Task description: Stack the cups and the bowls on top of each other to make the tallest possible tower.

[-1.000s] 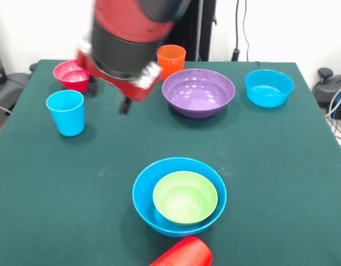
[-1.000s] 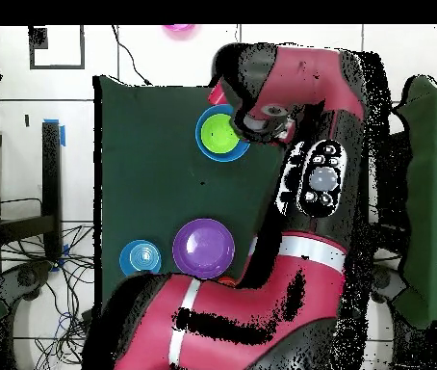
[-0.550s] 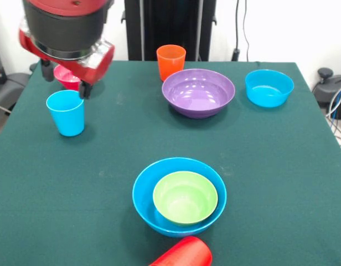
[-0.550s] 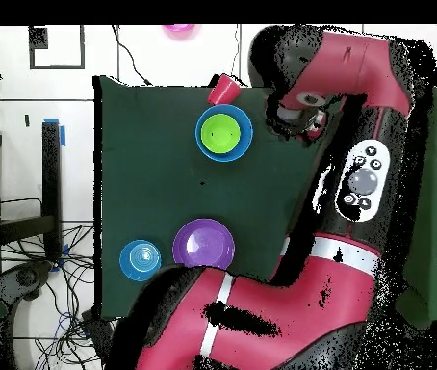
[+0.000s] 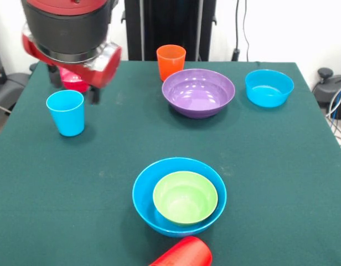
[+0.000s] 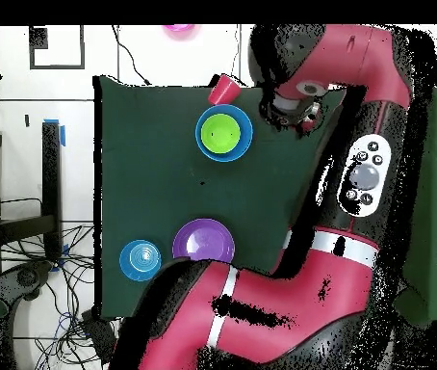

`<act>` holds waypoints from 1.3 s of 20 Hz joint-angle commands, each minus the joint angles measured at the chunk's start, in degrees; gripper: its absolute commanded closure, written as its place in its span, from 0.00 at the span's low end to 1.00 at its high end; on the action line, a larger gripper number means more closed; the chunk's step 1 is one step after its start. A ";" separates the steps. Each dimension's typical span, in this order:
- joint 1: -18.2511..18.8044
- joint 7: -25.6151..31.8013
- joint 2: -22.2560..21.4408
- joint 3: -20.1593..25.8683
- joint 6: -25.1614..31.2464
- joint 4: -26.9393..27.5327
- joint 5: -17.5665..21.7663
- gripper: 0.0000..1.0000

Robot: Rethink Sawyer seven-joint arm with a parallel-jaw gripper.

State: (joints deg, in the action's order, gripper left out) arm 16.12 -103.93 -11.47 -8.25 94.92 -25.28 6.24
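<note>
Gripper (image 5: 71, 91) seen high above the table; finger state cannot be told. Lime bowl (image 5: 185, 197) nested in blue bowl (image 5: 145, 194), well apart from cup. Nothing stacked higher.

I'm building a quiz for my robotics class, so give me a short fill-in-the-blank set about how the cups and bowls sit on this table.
1. The lime green plastic bowl sits nested inside a larger ____ bowl.
2. The red plastic cup at the table's edge lies on its ____.
3. The orange plastic cup stands just behind the wide ____ bowl.
4. The light blue plastic cup stands ____, mouth up.

Missing words: blue; side; purple; upright
</note>
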 commanded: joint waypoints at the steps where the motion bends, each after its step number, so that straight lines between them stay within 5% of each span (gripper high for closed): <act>1: -0.16 3.23 2.91 11.61 6.47 -5.02 -7.98 0.00; 5: -0.54 -0.81 3.55 14.38 4.91 -7.22 -13.44 0.00; 14: -2.10 -3.62 3.90 14.62 2.09 -10.48 -19.28 0.00; 17: -2.88 2.05 4.18 13.38 0.84 -11.69 -17.06 0.00; 26: -4.00 7.10 2.04 10.82 -4.62 -22.58 -12.43 0.00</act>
State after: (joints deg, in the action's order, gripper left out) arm 13.61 -103.93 -9.80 -0.13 95.60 -34.17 -11.52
